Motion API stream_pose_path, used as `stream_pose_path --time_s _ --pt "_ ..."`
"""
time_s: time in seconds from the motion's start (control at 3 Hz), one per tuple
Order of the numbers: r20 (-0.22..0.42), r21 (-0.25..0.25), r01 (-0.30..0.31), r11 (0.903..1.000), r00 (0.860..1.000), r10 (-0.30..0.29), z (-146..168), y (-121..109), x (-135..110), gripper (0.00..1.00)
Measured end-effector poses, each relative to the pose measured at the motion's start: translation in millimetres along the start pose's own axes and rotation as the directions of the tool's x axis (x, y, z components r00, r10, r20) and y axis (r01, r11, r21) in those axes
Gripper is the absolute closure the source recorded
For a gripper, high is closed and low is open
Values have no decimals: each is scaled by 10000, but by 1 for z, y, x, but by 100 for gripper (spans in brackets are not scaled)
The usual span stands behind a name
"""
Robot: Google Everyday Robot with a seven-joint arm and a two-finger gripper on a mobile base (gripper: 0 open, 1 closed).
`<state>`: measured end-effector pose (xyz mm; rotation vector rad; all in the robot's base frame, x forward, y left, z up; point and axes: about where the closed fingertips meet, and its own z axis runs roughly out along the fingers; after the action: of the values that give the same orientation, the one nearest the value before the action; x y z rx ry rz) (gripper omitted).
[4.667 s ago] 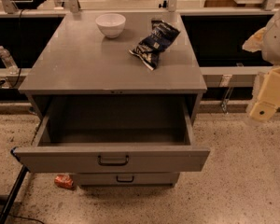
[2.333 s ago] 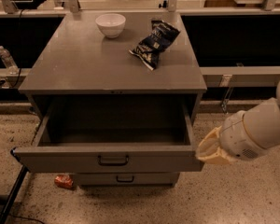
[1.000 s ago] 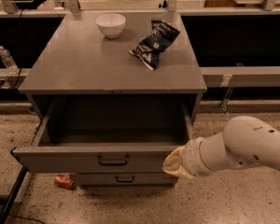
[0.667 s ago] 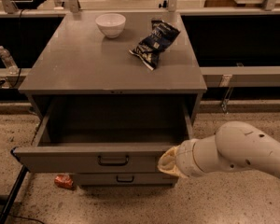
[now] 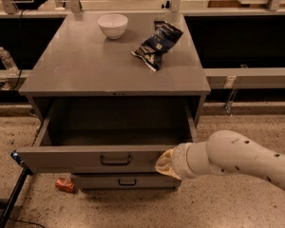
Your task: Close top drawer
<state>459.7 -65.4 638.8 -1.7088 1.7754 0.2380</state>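
While the top drawer (image 5: 76,158) stands pulled well out of the grey cabinet (image 5: 85,70) with its interior exposed, the gripper (image 5: 165,163) sits low at the right end of the drawer's front panel, right of the dark pull handle (image 5: 116,160). The gripper is pressed together. A white bowl (image 5: 112,25) and a dark snack bag (image 5: 157,44) rest apart on the cabinet top.
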Motion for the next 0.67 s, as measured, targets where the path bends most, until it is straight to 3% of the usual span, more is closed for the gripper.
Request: stream_pose_path --time_s 0.33,0.67 --pt "-77 133 211 9997 9998 -210 12 -11 3 100" --pt "-116 144 991 9950 9950 -990 28 -35 2 100"
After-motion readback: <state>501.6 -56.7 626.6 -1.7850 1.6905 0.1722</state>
